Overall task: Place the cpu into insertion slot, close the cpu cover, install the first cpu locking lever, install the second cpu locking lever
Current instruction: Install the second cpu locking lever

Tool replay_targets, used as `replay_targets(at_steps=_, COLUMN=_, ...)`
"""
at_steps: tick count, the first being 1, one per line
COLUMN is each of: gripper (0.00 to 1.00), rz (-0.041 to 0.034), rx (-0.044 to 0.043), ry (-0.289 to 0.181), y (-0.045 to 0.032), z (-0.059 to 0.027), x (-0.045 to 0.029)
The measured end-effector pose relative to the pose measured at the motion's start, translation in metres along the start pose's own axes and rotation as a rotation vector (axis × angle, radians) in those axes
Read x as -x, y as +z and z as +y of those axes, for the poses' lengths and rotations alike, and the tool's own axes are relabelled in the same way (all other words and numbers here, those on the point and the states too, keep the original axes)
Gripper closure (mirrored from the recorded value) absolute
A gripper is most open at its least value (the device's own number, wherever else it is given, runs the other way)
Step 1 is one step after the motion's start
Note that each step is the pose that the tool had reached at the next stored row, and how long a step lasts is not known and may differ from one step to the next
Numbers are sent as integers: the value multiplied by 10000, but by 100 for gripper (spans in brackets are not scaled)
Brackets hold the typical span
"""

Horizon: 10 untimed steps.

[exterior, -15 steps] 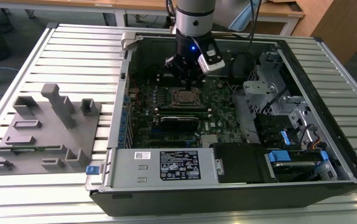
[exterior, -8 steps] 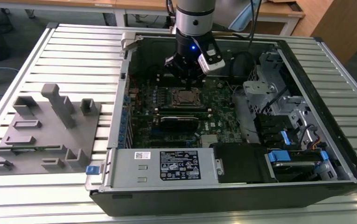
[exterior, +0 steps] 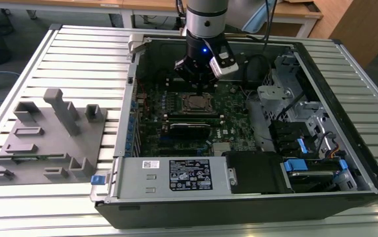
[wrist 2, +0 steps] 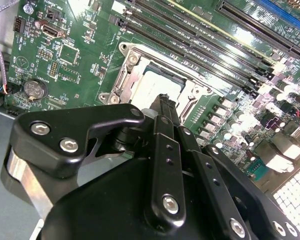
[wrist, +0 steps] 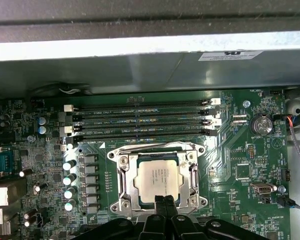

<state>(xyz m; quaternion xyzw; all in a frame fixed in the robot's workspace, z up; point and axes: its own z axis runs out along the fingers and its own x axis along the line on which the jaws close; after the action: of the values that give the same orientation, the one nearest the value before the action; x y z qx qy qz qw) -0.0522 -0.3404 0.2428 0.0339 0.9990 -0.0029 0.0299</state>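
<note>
My black gripper [exterior: 198, 88] hangs low inside the open black computer case [exterior: 347, 148], which lies on the slatted metal bench [exterior: 76, 54]. My 2 fingertips [wrist: 164, 201] are pressed together with no gap, holding nothing, and they sit just at the edge of the socket.

The small flat square cpu with its dull grey metallic top [wrist: 157, 180] lies flat in the insertion slot on the green motherboard [wrist: 240, 160]. The cpu cover, a thin dull-metal square frame with a large central window [wrist: 121, 175], lies down around the chip, so the chip's top shows through the window. In the second wrist view the same cpu [wrist 2: 157, 85] sits just beyond my closed fingertips.

4 long black memory slots [wrist: 140, 120] run side by side beside the socket. A grey moulded fixture tray [exterior: 44, 143] rests on the bench at the exterior view's left, well apart from the case.
</note>
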Motion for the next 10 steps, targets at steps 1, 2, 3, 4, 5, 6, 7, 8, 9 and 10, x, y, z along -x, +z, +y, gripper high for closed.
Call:
replay_targets(at_steps=1, gripper=89, rz=0, rx=-1, ry=0, y=0, z=0, x=0)
replay_targets(at_steps=2, gripper=89, rz=0, rx=0, ry=0, y=0, z=0, x=0)
replay_targets(at_steps=3, gripper=89, rz=0, rx=0, ry=0, y=0, z=0, x=0)
replay_targets(at_steps=4, gripper=89, rz=0, rx=0, ry=0, y=0, z=-3, x=0)
replay_targets(at_steps=5, gripper=89, rz=1, rx=-1, ry=-2, y=-1, z=-7, x=0)
replay_targets(at_steps=6, gripper=89, rz=1, rx=-1, ry=-2, y=0, z=-12, x=1)
replay_targets(at_steps=7, gripper=89, rz=0, rx=0, ry=0, y=0, z=-20, x=1)
replay_targets(at_steps=8, gripper=89, rz=0, rx=0, ry=0, y=0, z=-30, x=2)
replay_targets(at_steps=9, gripper=89, rz=0, rx=0, ry=0, y=0, z=-41, x=2)
replay_targets(at_steps=10, gripper=89, rz=1, rx=0, ry=-1, y=0, z=-52, x=3)
